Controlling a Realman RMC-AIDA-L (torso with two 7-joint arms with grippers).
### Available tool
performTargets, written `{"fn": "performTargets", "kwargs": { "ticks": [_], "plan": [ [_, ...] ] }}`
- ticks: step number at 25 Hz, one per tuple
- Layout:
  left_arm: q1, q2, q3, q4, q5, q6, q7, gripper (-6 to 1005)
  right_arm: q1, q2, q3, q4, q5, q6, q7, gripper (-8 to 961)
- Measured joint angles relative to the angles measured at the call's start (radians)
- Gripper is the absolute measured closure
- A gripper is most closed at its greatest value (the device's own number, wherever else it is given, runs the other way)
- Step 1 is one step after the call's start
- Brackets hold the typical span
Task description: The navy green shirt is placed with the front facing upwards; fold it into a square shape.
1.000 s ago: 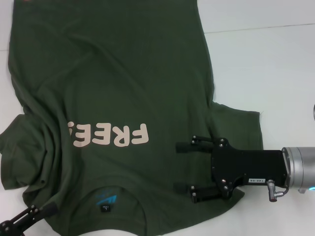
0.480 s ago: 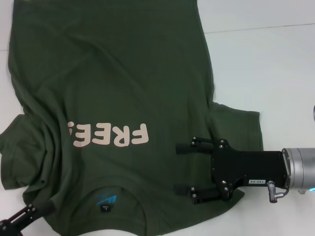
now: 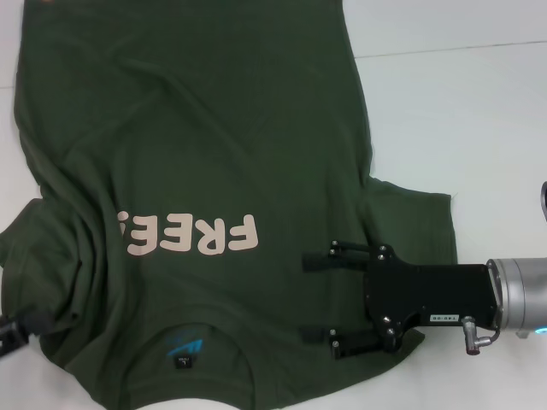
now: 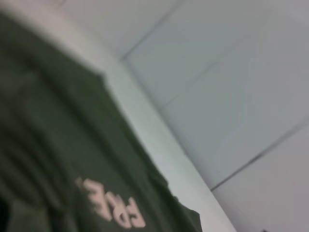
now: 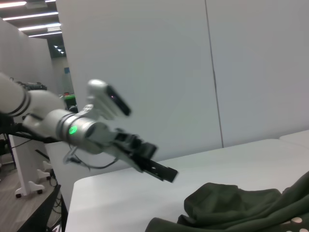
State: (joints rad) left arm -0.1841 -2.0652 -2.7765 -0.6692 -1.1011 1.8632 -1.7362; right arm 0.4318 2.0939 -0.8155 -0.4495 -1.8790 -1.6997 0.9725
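Head view: shirt (image 3: pixel 197 171) lies flat on white table (image 3: pixel 461 111), fills the left and centre of the frame, front up, collar at the bottom edge, hem at the top. Pink "FREE" lettering (image 3: pixel 190 236) reads upside down, centre-left. Blue neck label (image 3: pixel 184 348) sits just below it near the bottom. Left side of the shirt is bunched and wrinkled; right sleeve spreads out at centre right. Right gripper (image 3: pixel 320 299) comes in from the right edge, lower right of the frame, black body over the sleeve and armpit area, two fingers spread apart, pointing left, nothing between them. Touching the cloth or just above it: cannot tell. Left gripper (image 3: pixel 10 333) shows only as a dark sliver at the lower left edge beside the bunched sleeve; released or clenched, cannot tell.

Left wrist view: blurred. Shirt (image 4: pixel 58 159) fills the lower left, part of the lettering (image 4: pixel 113 205) near the bottom centre, table (image 4: pixel 159 140) edge running diagonally, pale wall panels upper right. No fingers visible.

Right wrist view: left gripper (image 5: pixel 161 170) at frame centre, raised above the table (image 5: pixel 120 198), apart from the shirt, arm reaching in from the left edge with a green light on it. Fingers seen edge-on, state unclear. Bunched shirt (image 5: pixel 227 208) fabric in the lower right.
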Motion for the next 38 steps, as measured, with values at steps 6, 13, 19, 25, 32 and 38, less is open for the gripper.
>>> {"fn": "performTargets", "kwargs": {
  "ticks": [6, 13, 19, 25, 32, 38],
  "plan": [
    [-0.069, 0.034, -0.002, -0.009, 0.042, -0.057, -0.403, 151, 0.001, -0.002, -0.019, 0.0, 0.0, -0.001, 0.002, 25],
    [-0.073, 0.05, -0.003, -0.053, 0.104, -0.134, -0.609, 159, -0.001, -0.006, -0.024, -0.007, 0.0, -0.007, 0.011, 25],
    [-0.075, 0.055, -0.004, -0.076, 0.163, -0.172, -0.687, 158, -0.003, -0.006, -0.024, -0.01, 0.0, -0.011, 0.011, 25],
    [-0.081, 0.054, 0.007, -0.087, 0.18, -0.219, -0.712, 158, -0.006, -0.006, -0.024, -0.011, 0.0, -0.012, 0.011, 25],
    [-0.103, 0.055, 0.004, -0.078, 0.225, -0.271, -0.748, 159, -0.007, -0.006, -0.024, -0.011, 0.0, -0.013, 0.011, 25],
    [-0.113, 0.057, 0.006, -0.076, 0.226, -0.298, -0.772, 158, -0.006, -0.006, -0.024, -0.011, 0.0, -0.013, 0.011, 25]
  ]
}}
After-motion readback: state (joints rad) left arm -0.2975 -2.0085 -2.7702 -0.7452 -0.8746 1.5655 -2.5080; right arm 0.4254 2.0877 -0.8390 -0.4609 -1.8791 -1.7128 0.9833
